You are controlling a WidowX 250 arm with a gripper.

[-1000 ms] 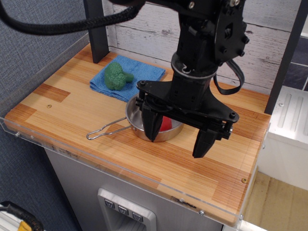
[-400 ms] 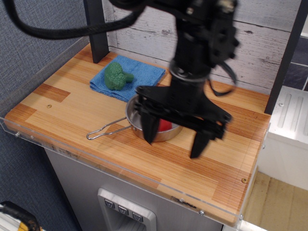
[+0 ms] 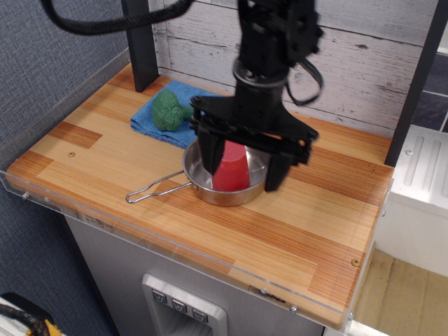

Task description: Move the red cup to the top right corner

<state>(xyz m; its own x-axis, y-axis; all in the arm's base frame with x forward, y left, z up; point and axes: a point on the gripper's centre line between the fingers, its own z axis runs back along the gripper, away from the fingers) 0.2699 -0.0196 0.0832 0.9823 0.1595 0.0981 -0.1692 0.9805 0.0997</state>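
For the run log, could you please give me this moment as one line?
gripper: open, straddling red cup | cup: upside down in steel pan, not gripped | top right corner: unreached

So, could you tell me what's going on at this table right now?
A black robot arm has its gripper open over the steel pan, one finger on each side of the red cup standing inside the pan. It hasn't closed on the cup. The top right corner of the table is where the cup is meant to go. A green broccoli toy sits on a blue cloth behind the pan.
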